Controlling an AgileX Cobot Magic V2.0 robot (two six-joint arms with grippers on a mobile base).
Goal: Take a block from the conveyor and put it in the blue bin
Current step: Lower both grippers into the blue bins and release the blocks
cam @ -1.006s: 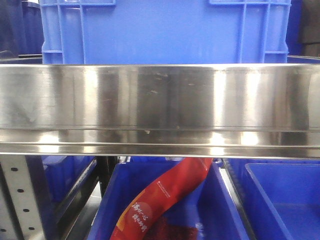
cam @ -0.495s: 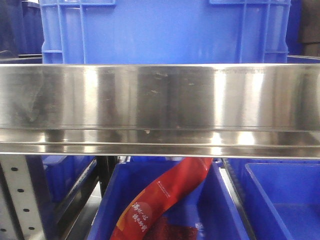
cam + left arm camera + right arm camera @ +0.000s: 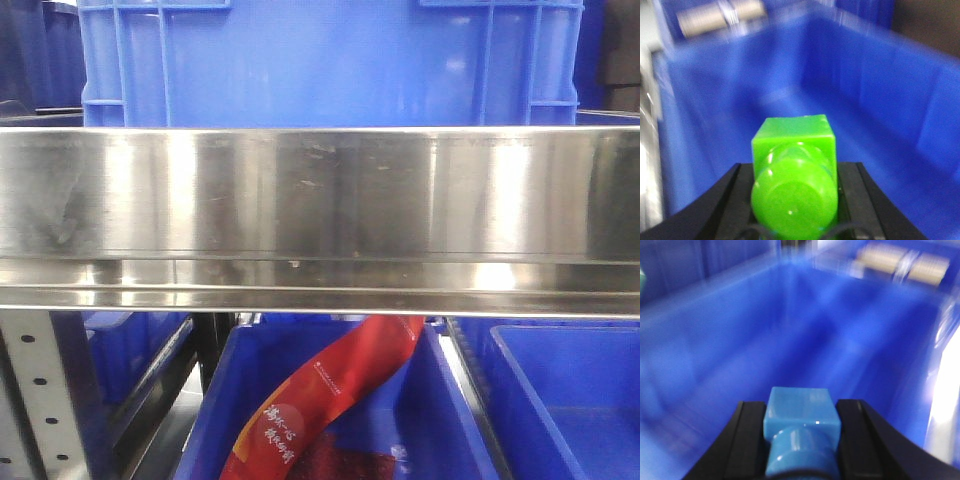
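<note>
My left gripper (image 3: pixel 795 200) is clamped on a green block (image 3: pixel 794 165), its black fingers (image 3: pixel 730 200) pressed against the block's two sides. The block has a square body with a round peg on the end nearest my wrist camera. Beyond it lies the inside of a blue bin (image 3: pixel 880 90): floor and walls fill nearly the whole left wrist view, all of it blurred.

My right gripper (image 3: pixel 801 440) is likewise closed on a light blue block (image 3: pixel 800 425) of the same shape, square body and round peg, gripped between the two black fingers (image 3: pixel 860 440). Past it I see a blue bin interior (image 3: pixel 740 340), also smeared with blur. Whether the two wrist views show the same bin I cannot tell.

The front view shows neither of my arms. A broad shiny steel rail (image 3: pixel 320 215) runs across the middle. Above it stands a large blue crate (image 3: pixel 330 60). Below it sits an open blue tub (image 3: pixel 420 420) holding a red packet (image 3: pixel 320 400) with white lettering, leaning diagonally. Just to its right is another blue tub (image 3: pixel 570 400), and at lower left a perforated grey metal post (image 3: pixel 40 400). The conveyor is not visible in any view.
</note>
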